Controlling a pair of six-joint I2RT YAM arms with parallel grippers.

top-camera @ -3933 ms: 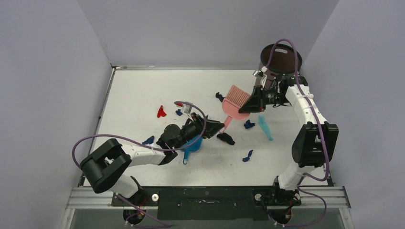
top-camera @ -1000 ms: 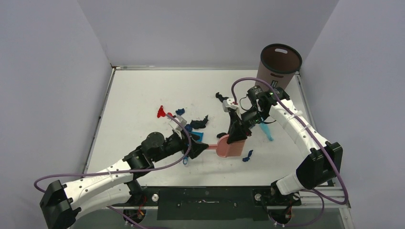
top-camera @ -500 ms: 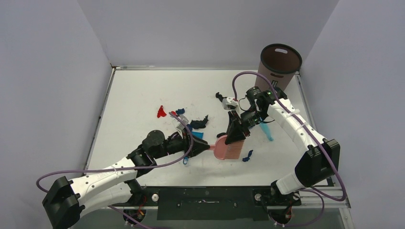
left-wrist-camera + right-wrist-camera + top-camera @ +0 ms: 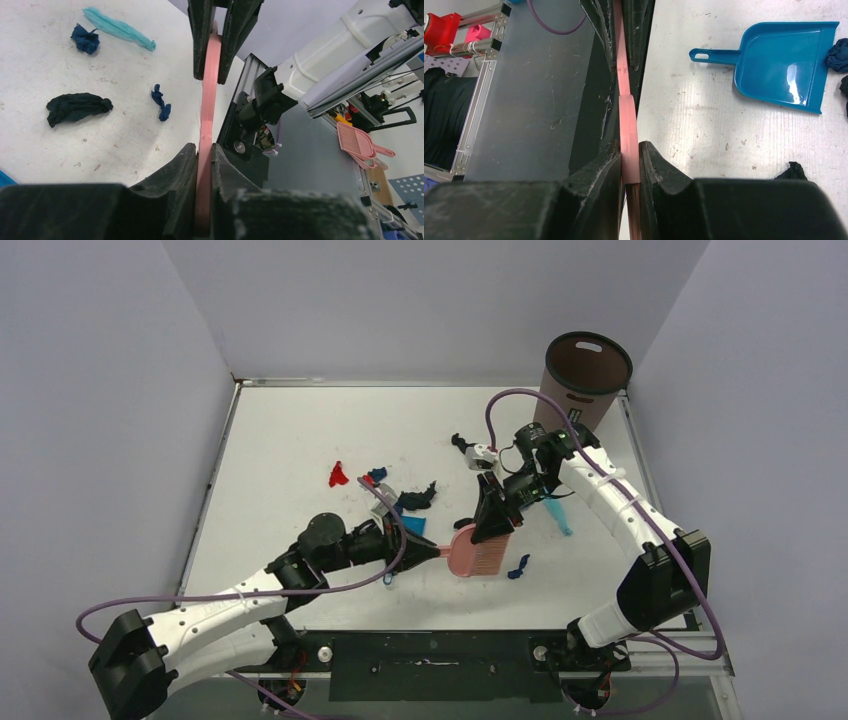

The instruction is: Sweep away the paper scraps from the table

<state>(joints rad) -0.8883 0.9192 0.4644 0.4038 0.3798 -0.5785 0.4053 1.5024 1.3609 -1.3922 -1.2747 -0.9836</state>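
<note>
- Pincers first, from the overhead camera: the left pincer [image 4: 425, 553] is closed on the handle end of the pink brush [image 4: 478, 558]. The right pincer [image 4: 495, 527] grips the same brush at its head, near the middle of the worktop [image 4: 290, 430]. The paper scraps [image 4: 415, 499] lie around them. A black clump sits just behind the left pincer, with a red one [image 4: 338, 476] and a dark blue one [image 4: 377, 474] to its left. Another black one [image 4: 460, 443] lies further back, a small blue one [image 4: 518, 567] just right of the brush, and a light-blue strip [image 4: 556, 513] beside the right arm. The blue dustpan [image 4: 412, 526] shows partly by the left wrist. A brown bin [image 4: 585, 370] stands at the far right corner.
- Left wrist: the left pincer [image 4: 203, 152] presses its fingers on both sides of the pink brush [image 4: 207, 90], seen edge-on. At the far end the right pincer [image 4: 217, 45] clamps it too. On the worktop [image 4: 40, 145] lie the light-blue strip [image 4: 117, 29], a dark blue scrap [image 4: 85, 40], a black one [image 4: 77, 106] and a small blue one [image 4: 161, 101].
- Right wrist: the right pincer [image 4: 629, 150] squeezes the pink brush [image 4: 623, 75]. Beyond it the left pincer [image 4: 618, 30] is closed on the handle. The blue dustpan [image 4: 784, 60] lies flat on the worktop [image 4: 704, 130], with a dark blue scrap [image 4: 838, 54] just beside its mouth and a black one [image 4: 793, 171] nearer the camera.
</note>
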